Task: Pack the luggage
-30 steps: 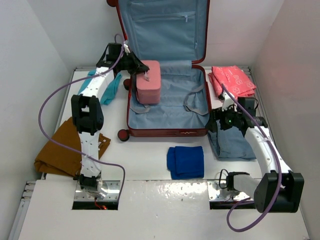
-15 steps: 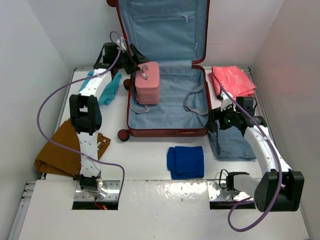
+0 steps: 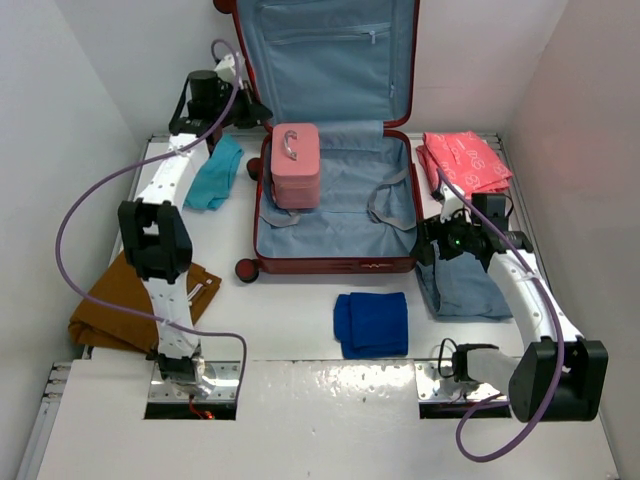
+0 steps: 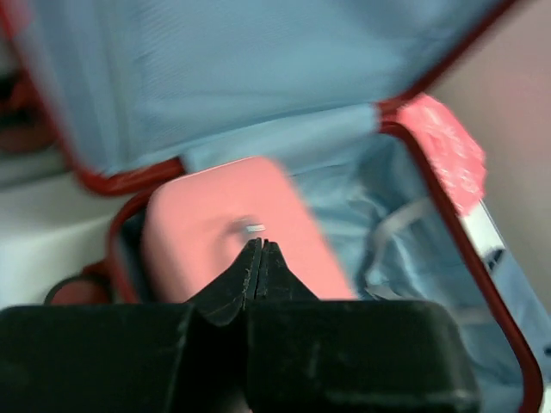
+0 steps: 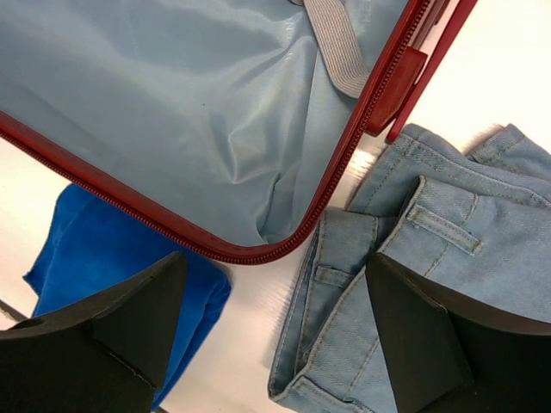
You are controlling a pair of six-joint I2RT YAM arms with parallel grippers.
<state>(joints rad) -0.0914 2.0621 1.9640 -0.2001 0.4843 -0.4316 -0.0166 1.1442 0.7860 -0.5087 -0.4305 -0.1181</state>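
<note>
The dark red luggage lies open with its lid upright against the back wall, light blue-grey lining showing. A small pink case stands in its left part; it also shows in the left wrist view. My left gripper is shut and empty, raised behind and left of the pink case. My right gripper is open, hovering over the luggage's front right corner and the folded jeans.
A blue folded cloth lies in front of the luggage. A teal cloth lies at its left, a brown garment at the near left, a pink-red garment at the back right. Jeans lie at the right.
My left gripper has let go of the pink case's handle and pulled back up and to the left. The pink case stays in the luggage. The right arm has barely moved.
</note>
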